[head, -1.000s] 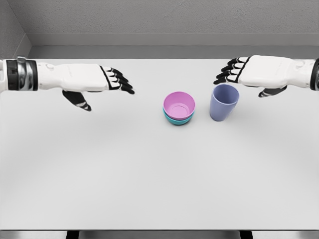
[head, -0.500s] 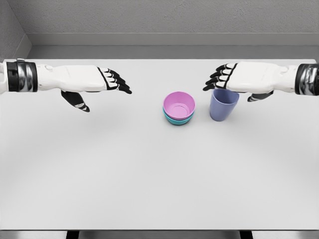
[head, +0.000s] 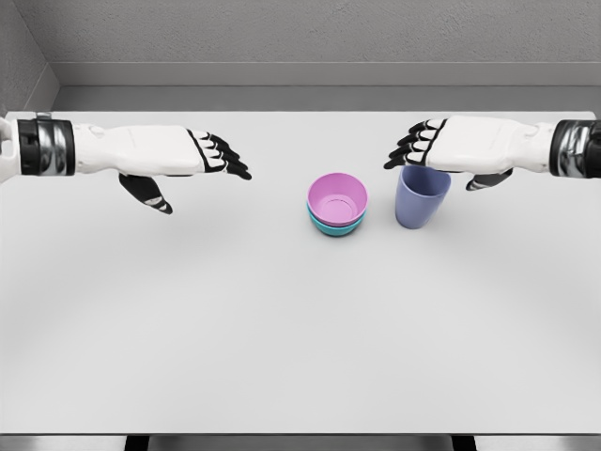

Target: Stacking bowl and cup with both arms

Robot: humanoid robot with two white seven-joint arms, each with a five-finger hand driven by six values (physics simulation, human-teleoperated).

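Pink bowl [head: 338,198] sits nested in a teal bowl [head: 331,226] at frame center; purple cup [head: 421,194] stands just right of them. Right hand [head: 449,147] hovers over the cup's rim, fingers spread, grasping nothing. Left hand [head: 164,156] at upper left, also released. Risk: the palm clips the rim and tips the cup into the bowls.
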